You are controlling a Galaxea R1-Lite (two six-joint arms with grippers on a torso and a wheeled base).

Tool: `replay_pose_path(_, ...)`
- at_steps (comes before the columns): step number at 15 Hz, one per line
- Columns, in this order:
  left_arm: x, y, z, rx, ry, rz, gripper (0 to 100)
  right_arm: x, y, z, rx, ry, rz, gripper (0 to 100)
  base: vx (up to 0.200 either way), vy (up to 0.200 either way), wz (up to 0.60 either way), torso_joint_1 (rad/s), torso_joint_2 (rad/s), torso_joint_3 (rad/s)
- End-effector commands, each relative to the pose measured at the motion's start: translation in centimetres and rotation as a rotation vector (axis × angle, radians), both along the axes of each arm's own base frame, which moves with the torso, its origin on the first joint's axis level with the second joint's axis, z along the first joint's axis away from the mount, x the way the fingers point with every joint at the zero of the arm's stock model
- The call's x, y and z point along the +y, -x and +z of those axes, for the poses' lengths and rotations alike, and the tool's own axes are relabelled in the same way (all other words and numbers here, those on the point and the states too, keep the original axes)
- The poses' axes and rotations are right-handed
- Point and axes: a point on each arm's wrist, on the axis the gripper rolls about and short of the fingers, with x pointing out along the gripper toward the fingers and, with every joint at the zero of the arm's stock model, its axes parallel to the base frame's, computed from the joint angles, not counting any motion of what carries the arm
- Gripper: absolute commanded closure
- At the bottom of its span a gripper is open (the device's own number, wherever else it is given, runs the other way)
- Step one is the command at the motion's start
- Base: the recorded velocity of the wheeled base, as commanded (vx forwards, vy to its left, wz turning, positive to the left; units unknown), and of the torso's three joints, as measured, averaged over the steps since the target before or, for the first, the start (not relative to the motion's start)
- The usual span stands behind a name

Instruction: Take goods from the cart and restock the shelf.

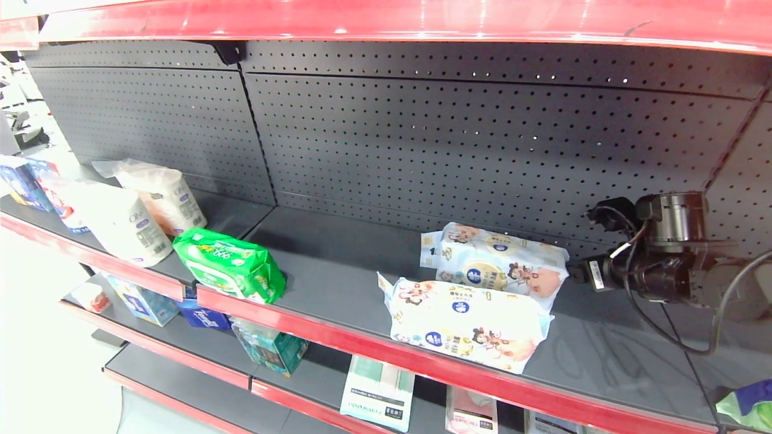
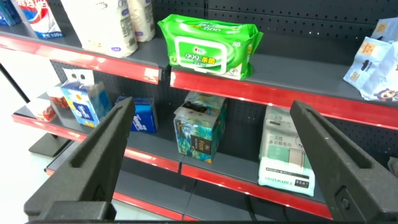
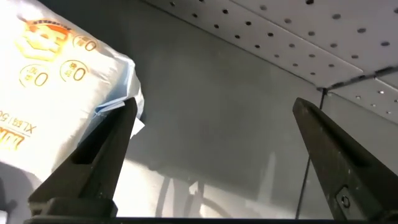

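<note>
On the far left of the shelf stand blue boxes. White packs come next, then a green wipes pack at the front lip. The left tool hangs in front of the shelving with its fingers spread wide and nothing between them. Its own camera gives what the head view barely reaches: the lower shelves with a teal tissue box and a white-and-green pack, and the green wipes pack from the front.

Further right lie two cartoon-print packs, the front pack at the lip and the rear pack just behind it. The right arm sits over the shelf just beside the rear one. The right wrist view adds that the right tool is open and empty, with one finger close to a white pack's corner, probably the rear pack, and the pegboard back ahead.

The stocking of this pack is not finished yet. The next move calls for pushing the rear pack further left with the right arm, then fetching more goods. A green-and-blue pack shows at the lower right corner.
</note>
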Motion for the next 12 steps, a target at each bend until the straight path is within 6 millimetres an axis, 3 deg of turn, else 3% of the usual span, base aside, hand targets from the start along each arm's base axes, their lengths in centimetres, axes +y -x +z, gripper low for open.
replay_pose_path(1,0.0,0.0,-0.02,0.001,0.0,0.0,0,0.63,-0.2,0.04,-0.005,-0.001,0.019,0,0.0,0.0,0.0,0.0,0.0,0.0)
replay_pose_path(7,0.0,0.0,0.0,-0.001,0.0,0.0,0,1.41,-0.59,0.25,-0.017,-0.008,0.037,0,0.0,0.0,0.0,0.0,0.0,0.0)
replay_pose_path(12,0.0,0.0,0.0,-0.001,0.0,0.0,0,0.67,-0.11,0.52,-0.022,-0.011,0.016,0,0.0,0.0,0.0,0.0,0.0,0.0)
